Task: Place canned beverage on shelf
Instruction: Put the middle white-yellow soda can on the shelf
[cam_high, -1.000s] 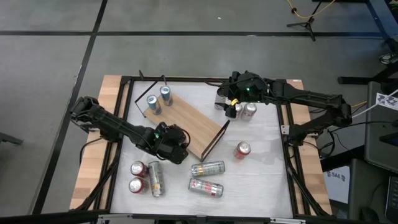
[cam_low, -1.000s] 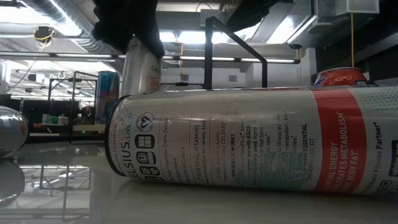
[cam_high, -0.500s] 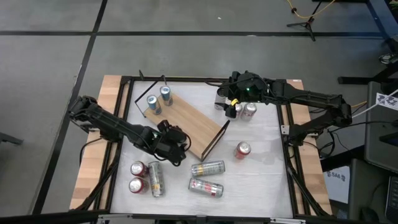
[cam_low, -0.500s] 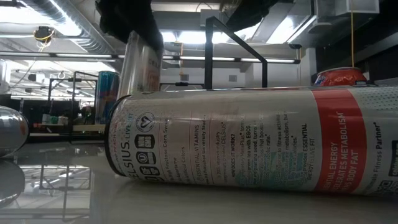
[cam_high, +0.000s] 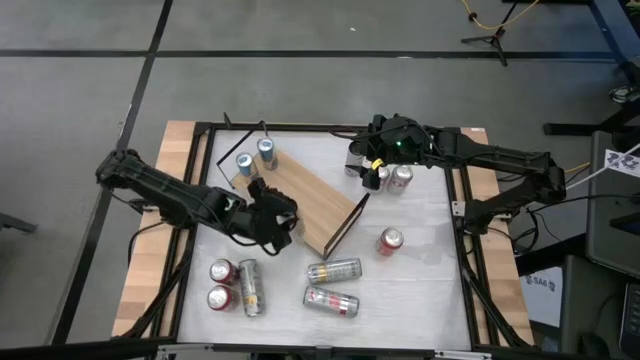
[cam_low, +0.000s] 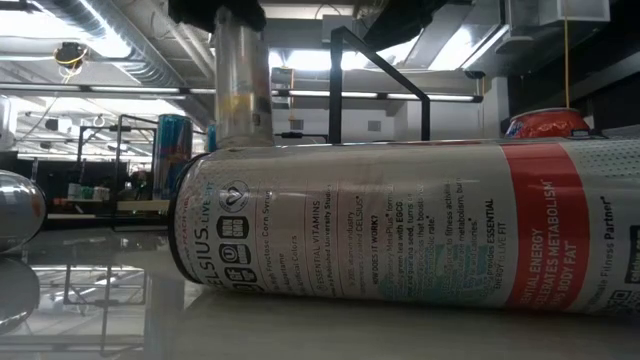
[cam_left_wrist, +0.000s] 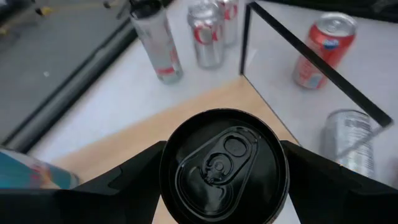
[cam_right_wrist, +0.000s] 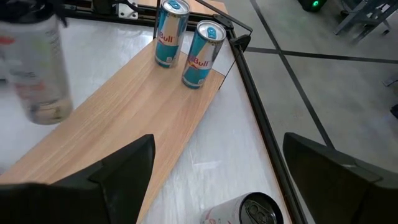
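Observation:
The shelf (cam_high: 315, 205), a light-brown board on a thin black frame, lies slantwise mid-table, also in the right wrist view (cam_right_wrist: 118, 112). Two blue cans (cam_high: 255, 158) stand on its far left end. My left gripper (cam_high: 264, 216) is over the board's left part, shut on a silver can with a black top (cam_left_wrist: 224, 165), which shows upright in the low view (cam_low: 243, 95). My right gripper (cam_high: 372, 165) is open and empty at the far right, beside several upright cans (cam_high: 394, 178). My left gripper pinches the can between its two fingers (cam_left_wrist: 134, 180), one on each side of the wall just under the black top rim (cam_left_wrist: 283, 186). The fingers come from above, pointing down. The can is upright over the board; it is held clear of the board.
Two cans lie on the table near the front (cam_high: 334, 271) (cam_high: 331, 301), a third lies at the front left (cam_high: 250, 287) beside two upright red cans (cam_high: 220, 284). A red can (cam_high: 389, 240) stands right of the shelf's black end frame (cam_high: 350, 222).
My left gripper has lifted the can mostly straight up. The can was tilted a second ago and now is upright. My right arm has kept still.

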